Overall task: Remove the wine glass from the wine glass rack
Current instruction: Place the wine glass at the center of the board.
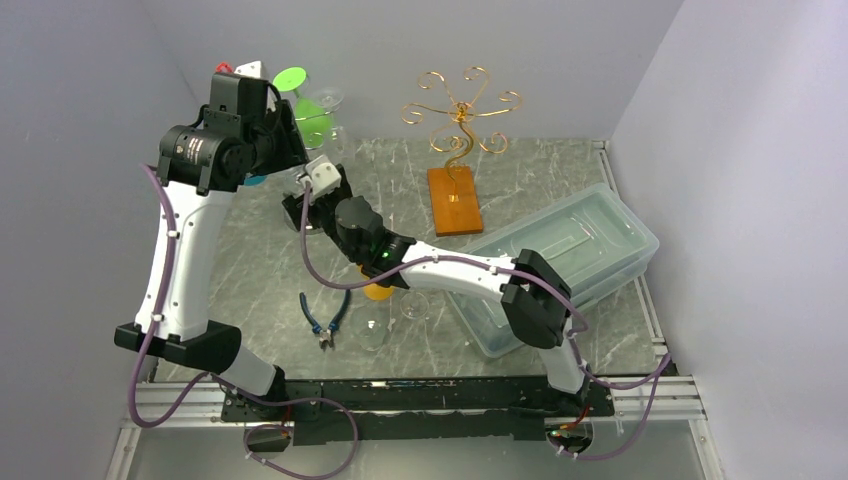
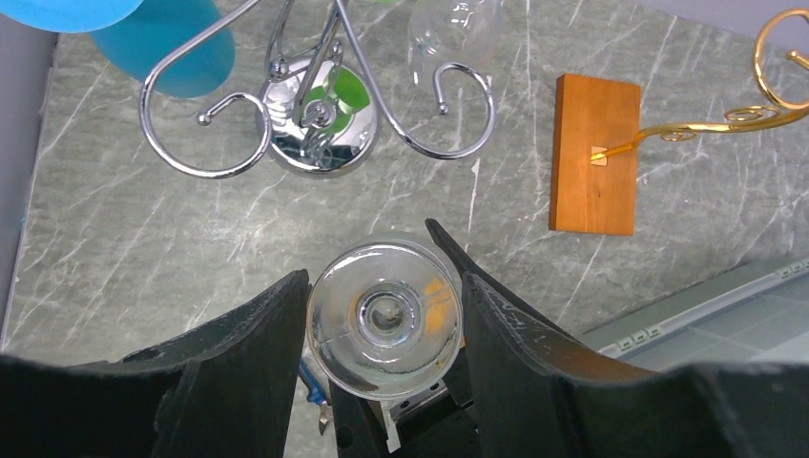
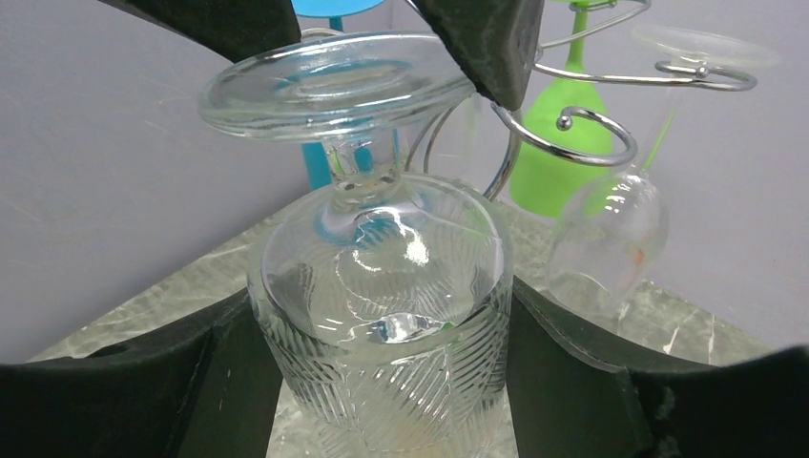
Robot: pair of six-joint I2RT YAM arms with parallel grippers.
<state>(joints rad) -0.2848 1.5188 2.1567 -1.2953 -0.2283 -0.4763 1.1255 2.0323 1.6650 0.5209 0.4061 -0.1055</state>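
- Clear wine glass (image 2: 384, 320) with a ribbed bowl: held upside down in the air, foot uppermost. It sits in front of the chrome wire rack (image 2: 315, 124) and is free of that rack's curled arms.
- Left claw (image 2: 377, 277): letting go of the round foot of the clear wine glass, with one black finger (image 2: 258, 343) against each side of the rim.
- Right claw (image 3: 382, 315): grasping the same glass lower down, its two fingers pressed against opposite sides of the bowl.
- Chrome wire rack: stands on a round mirrored base at the far left of the grey marble-patterned bench (image 1: 250, 270). A lime-green glass (image 3: 558, 143), a blue glass (image 2: 181, 48) and a second clear glass (image 3: 611, 229) hang from its hooks, bowls down.
- Gold wire rack (image 1: 460, 110): upright on an oblong wooden base (image 1: 455, 200), to the right of the chrome wire rack and apart from it.
- Clear plastic tub (image 1: 580, 250): rests at an angle on the right part of the bench, partly covered by the right arm.
- Blue-handled pliers (image 1: 325, 320): lie flat on the bench near its front edge, between the two arm bases.
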